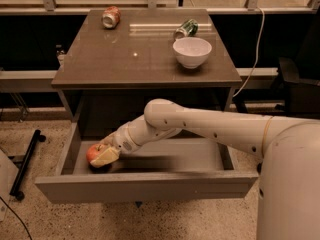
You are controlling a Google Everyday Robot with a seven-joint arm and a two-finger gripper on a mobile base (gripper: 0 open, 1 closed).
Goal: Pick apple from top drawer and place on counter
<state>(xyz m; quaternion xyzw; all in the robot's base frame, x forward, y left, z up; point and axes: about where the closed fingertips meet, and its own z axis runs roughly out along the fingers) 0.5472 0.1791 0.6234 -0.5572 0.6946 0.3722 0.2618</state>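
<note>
The red apple (92, 151) is at the left end of the open top drawer (145, 185), just above its grey floor. My gripper (100, 155) reaches down into the drawer from the right and is shut on the apple. One cream finger (106, 157) lies across the apple's front; the other is hidden behind it. The glossy brown-grey counter (130, 59) is above the drawer.
On the counter stand a white bowl (192, 51) at the right, a green can (185, 28) lying behind it, and a crushed red soda can (111, 16) at the back left. A black stand leg (25, 164) lies on the floor to the left.
</note>
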